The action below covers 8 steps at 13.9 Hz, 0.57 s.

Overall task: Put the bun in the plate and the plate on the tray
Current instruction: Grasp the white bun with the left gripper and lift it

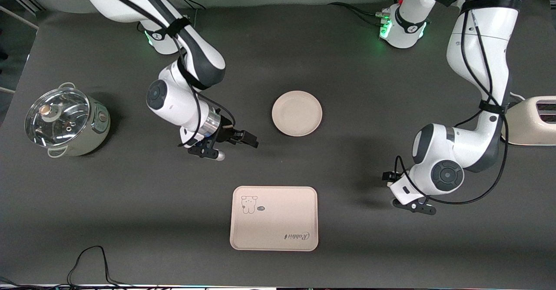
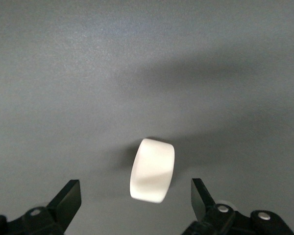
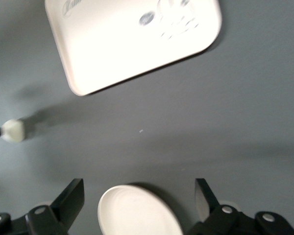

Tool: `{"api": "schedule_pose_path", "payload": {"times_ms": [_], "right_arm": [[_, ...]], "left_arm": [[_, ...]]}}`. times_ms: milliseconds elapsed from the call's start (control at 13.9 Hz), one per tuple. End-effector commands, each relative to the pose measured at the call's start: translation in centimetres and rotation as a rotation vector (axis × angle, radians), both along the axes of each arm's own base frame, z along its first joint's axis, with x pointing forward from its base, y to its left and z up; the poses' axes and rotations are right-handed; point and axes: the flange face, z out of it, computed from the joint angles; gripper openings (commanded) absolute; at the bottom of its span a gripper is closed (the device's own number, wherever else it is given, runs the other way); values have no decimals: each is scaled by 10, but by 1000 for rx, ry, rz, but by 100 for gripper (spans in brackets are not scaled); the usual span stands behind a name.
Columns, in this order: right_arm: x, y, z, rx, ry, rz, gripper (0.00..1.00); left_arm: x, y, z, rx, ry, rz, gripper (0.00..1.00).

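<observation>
The bun [image 2: 153,170], a small white rounded lump, lies on the dark table straight below my left gripper [image 2: 135,190]. That gripper is open, with a finger on either side of the bun and clear of it. In the front view the left hand [image 1: 399,189] covers the bun. The round cream plate [image 1: 297,113] sits mid-table. My right gripper [image 1: 248,139] hangs open just beside it, toward the right arm's end, holding nothing. The right wrist view shows the plate [image 3: 137,215], the bun [image 3: 12,130] and the printed tray [image 3: 132,39]. The tray [image 1: 274,218] lies nearer the front camera than the plate.
A cream pot with a glass lid [image 1: 65,123] stands at the right arm's end of the table. A cream toaster [image 1: 532,120] stands at the left arm's end. A black cable [image 1: 91,259] loops along the table's front edge.
</observation>
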Motion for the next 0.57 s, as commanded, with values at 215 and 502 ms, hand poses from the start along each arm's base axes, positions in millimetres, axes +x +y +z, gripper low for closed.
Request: {"api": "schedule_pose_path", "payload": {"times_ms": [215, 502], "right_arm": [[-30, -37, -44, 250, -43, 35, 100], [-60, -43, -77, 250, -21, 75, 100]], "left_arm": [[-11, 1, -27, 12, -1, -6, 100], [-12, 0, -31, 11, 5, -9, 65]]}}
